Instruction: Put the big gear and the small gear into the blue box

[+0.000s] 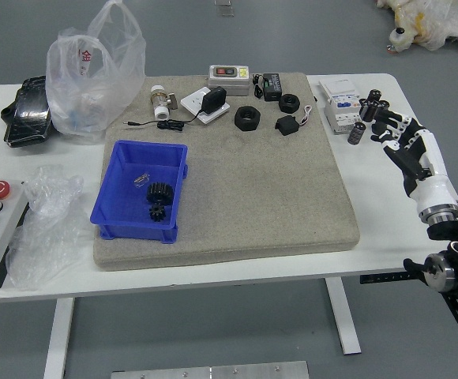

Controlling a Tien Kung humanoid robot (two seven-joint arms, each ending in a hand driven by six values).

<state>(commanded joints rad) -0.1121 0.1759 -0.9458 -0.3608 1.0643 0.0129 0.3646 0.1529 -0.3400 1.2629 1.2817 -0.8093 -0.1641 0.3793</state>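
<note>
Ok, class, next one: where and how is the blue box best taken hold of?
Probably by the far half of its right wall, coming from above and pinching across the rim. The blue box sits open side up, so that raised edge can be gripped from both sides, while the big gear and small gear lie nearer the robot.

big gear (159, 192) and small gear (157, 212), both black, lying inside the blue box (134, 233) near its right wall, the small gear on the near side. the box rests on the left part of a grey mat (264, 189) on the white worktop (391, 225). at right, the right hand (415, 158), fingers extended and empty, above the worktop.
</note>
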